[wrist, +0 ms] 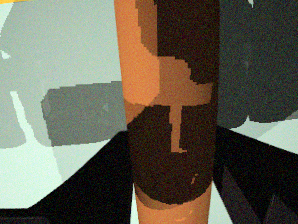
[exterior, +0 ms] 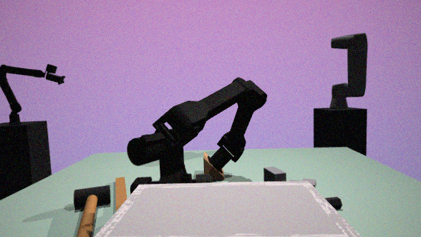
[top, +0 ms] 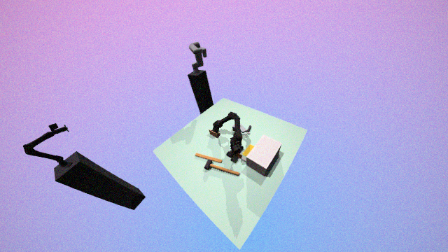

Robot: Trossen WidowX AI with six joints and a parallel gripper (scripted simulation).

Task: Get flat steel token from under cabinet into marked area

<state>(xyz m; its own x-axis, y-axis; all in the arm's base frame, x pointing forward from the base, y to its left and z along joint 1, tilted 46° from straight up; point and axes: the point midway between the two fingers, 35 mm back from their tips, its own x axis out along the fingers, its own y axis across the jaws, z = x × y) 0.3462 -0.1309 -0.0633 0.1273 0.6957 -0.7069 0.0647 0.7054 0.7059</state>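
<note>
The cabinet [top: 264, 151] [exterior: 223, 210] is a pale-topped box with dark sides. The yellow marked area [top: 248, 150] lies on the table at its front, partly hidden by the cabinet. The steel token is not visible. My gripper [top: 236, 155] [wrist: 165, 136] is low near the cabinet's front, to one side of the yellow area. It is shut on a round orange-brown handle [wrist: 142, 75], which runs between the fingers in the wrist view. A thin pale piece [top: 243, 158] shows between the gripper and the cabinet; where it ends cannot be told. In the exterior view the fingertips are hidden.
A mallet [top: 225, 169] [exterior: 92, 198] and a flat wooden strip [top: 208, 157] [exterior: 120, 192] lie beside the arm. A grey and black object [top: 248, 130] lies on the table's other side. Two other arms stand on black pedestals [top: 99, 182] [exterior: 340, 128] beyond the table.
</note>
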